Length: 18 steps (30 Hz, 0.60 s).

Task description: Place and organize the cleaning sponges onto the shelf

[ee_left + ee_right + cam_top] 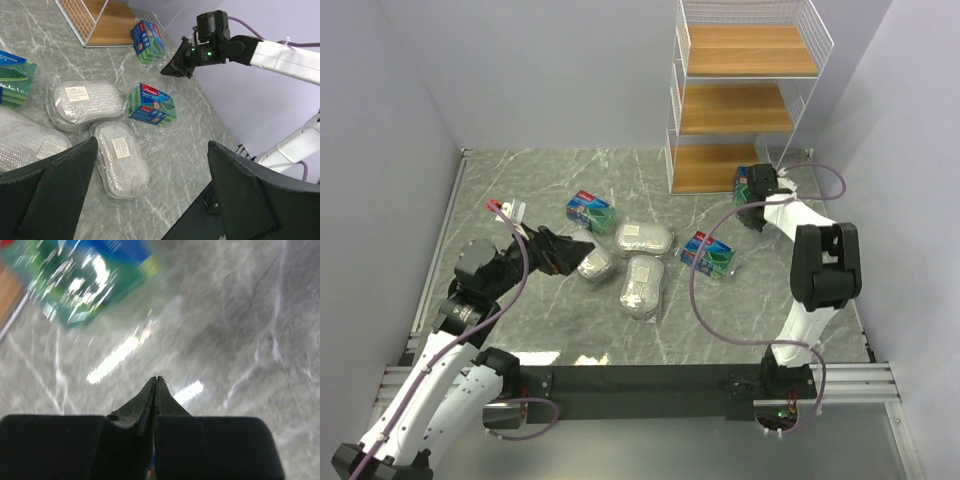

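Three silvery oval sponge packs lie mid-table [645, 240], [642, 285], [593, 265]. Green packs lie at the left [590, 211], at the right [710, 255] and by the shelf's foot [741, 178]. The white wire shelf [740, 90] stands at the far right, its wooden tiers bare. My left gripper [575, 250] is open and empty beside the nearest silver pack; its wrist view [150, 200] shows a silver pack [121, 160] and a green pack [151, 104] ahead. My right gripper [756, 192] is shut, just off the green pack by the shelf [85, 275], with fingertips together [156, 380].
Grey walls close in the marble table on the left, back and right. The shelf's bottom tier [110, 20] sits at table level. A black rail [650, 385] runs along the near edge between the arm bases.
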Available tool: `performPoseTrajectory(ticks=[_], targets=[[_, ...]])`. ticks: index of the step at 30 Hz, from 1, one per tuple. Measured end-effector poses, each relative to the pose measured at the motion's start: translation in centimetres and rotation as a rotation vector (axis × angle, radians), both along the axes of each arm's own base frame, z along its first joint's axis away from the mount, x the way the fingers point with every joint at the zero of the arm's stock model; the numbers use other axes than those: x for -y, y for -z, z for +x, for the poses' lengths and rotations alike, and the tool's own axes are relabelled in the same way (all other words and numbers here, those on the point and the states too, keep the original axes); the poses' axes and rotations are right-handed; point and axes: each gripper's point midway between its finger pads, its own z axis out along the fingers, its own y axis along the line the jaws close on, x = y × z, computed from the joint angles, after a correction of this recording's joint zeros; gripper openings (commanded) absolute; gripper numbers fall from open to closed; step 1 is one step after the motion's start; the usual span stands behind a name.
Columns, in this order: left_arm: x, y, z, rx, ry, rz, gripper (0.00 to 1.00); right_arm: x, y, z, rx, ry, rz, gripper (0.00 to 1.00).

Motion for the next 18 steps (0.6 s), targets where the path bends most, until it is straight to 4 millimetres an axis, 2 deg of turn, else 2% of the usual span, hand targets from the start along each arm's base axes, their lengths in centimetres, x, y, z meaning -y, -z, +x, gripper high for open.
performPoseTrajectory(ticks=[9, 18], targets=[[0.0, 0.0, 0.0, -0.001, 0.0, 0.001, 0.99, 2.0, 3.6, 2.6, -0.041, 0.091, 0.08, 0.0], [0.3, 0.5, 0.2, -0.019, 0.013, 0.006, 0.98, 2.9, 2.9, 4.3, 0.023, 0.094, 0.115, 0.0]])
